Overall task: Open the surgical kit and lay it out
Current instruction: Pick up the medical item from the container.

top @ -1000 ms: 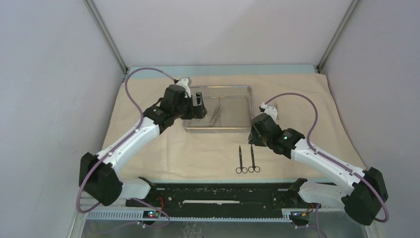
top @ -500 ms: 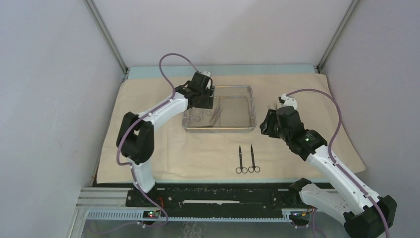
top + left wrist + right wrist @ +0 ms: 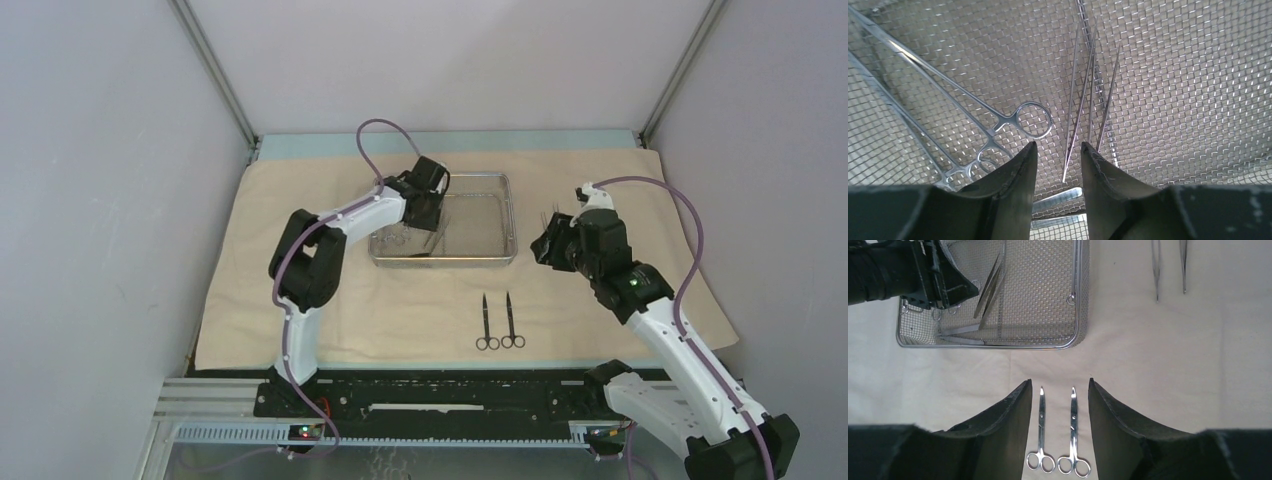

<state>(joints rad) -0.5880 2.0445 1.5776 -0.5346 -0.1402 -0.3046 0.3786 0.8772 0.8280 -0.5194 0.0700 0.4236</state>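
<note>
two tweezers [image 3: 1080, 102] lie in the mesh tray [image 3: 1188, 90] just ahead of the left gripper [image 3: 1058, 145], jaws spread, empty; right gripper [image 3: 1058, 381] spread too.

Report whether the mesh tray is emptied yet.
Not empty: the mesh tray holds slim tweezers and ring-handled clamps, seen in the left wrist view.

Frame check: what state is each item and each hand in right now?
Cloth wrap: unfolded, spread flat.
Mesh tray: on the cloth, holding instruments.
Scissors: two, closed, side by side on cloth.
Clamps: lying in tray.
Tweezers: lying in tray.
Left hand: open, empty, over tweezers.
Right hand: open, empty, above scissors.
</note>
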